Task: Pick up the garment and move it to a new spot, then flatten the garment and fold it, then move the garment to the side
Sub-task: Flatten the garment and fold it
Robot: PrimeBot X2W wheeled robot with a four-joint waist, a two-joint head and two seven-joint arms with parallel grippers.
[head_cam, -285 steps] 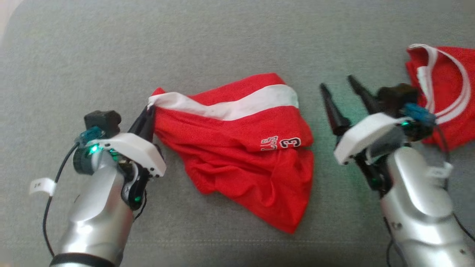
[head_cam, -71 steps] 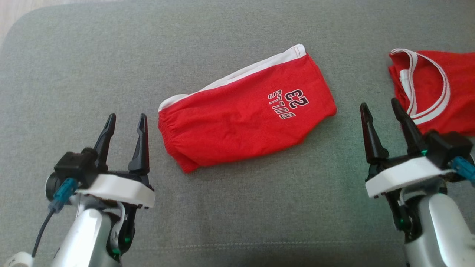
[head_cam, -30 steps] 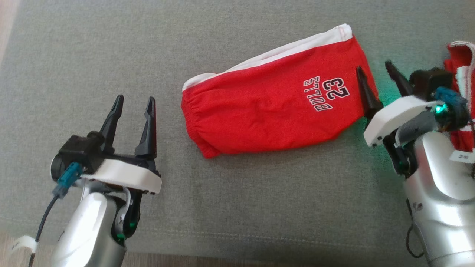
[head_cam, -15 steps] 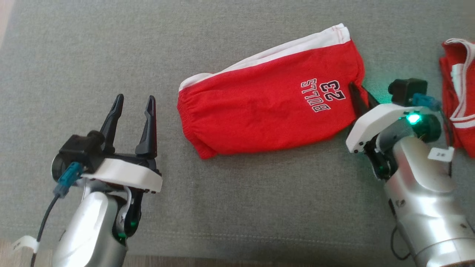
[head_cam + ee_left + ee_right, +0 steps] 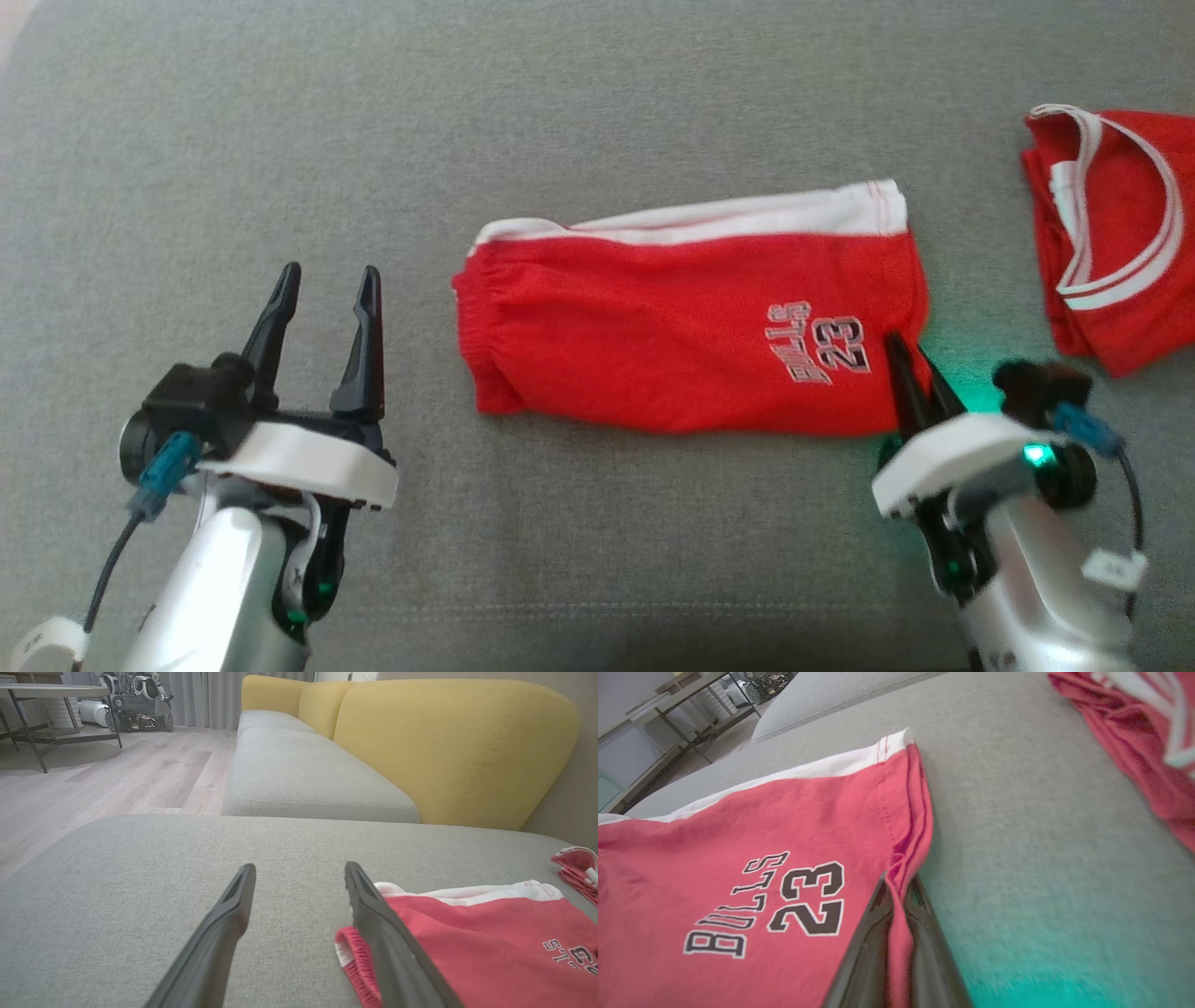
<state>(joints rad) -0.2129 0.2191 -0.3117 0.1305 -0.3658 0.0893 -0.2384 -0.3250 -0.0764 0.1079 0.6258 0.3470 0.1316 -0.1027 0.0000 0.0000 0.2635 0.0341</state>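
Observation:
The garment is a folded pair of red shorts with a white stripe and "BULLS 23" print, lying flat on the grey cushion. My right gripper is shut on the garment's near right corner; in the right wrist view the red hem is pinched between the two dark fingers. My left gripper stands open to the left of the garment's waistband end, touching nothing. In the left wrist view the garment lies just right of my open fingers.
A second red garment with white trim lies at the far right of the cushion. In the left wrist view a yellow sofa back and more grey seat stand beyond, with wooden floor to the left.
My right gripper has closed on the garment's right corner and pulled it toward me, swinging the garment from slanted to nearly level. The left gripper has opened and risen.

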